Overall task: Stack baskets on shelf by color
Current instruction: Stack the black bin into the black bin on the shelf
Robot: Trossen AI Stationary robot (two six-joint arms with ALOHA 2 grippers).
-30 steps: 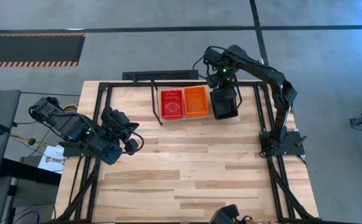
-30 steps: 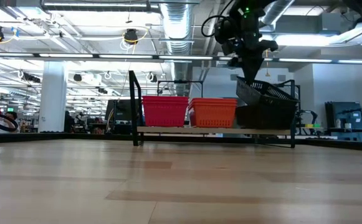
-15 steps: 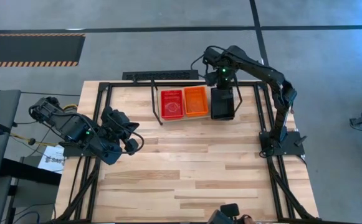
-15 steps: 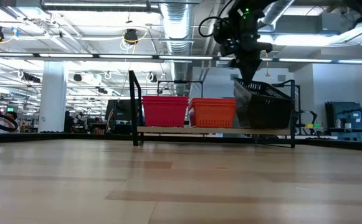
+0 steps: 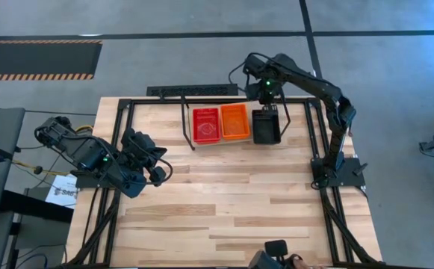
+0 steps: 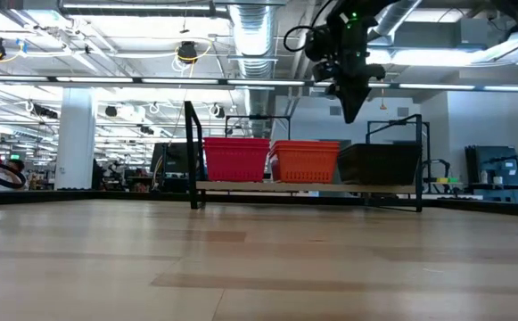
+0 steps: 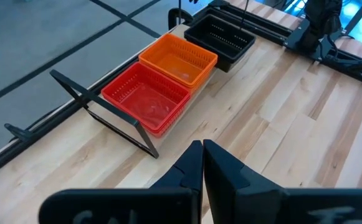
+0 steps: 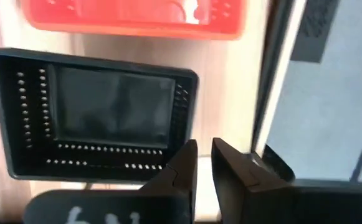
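From above, three baskets sit in a row on the shelf (image 5: pixel 235 140) at the far side of the bench (image 5: pixel 224 202): a red basket (image 5: pixel 206 124), an orange basket (image 5: pixel 234 121) touching it, and a black basket (image 5: pixel 266 125) just beside the orange one. The right hand (image 5: pixel 266 97) hangs over the black basket's far edge. The left hand (image 5: pixel 155 170) waits well apart, near the bench's left edge.

At bench height, the right hand (image 6: pixel 349 109) hovers above the black basket (image 6: pixel 379 163), clear of it, holding nothing.

The left wrist view shows the left hand's fingers (image 7: pixel 190 168) pressed together, empty.

In the right wrist view, the right hand's fingers (image 8: pixel 184 163) stand slightly apart, gripping nothing, above the black basket (image 8: pixel 93 112).
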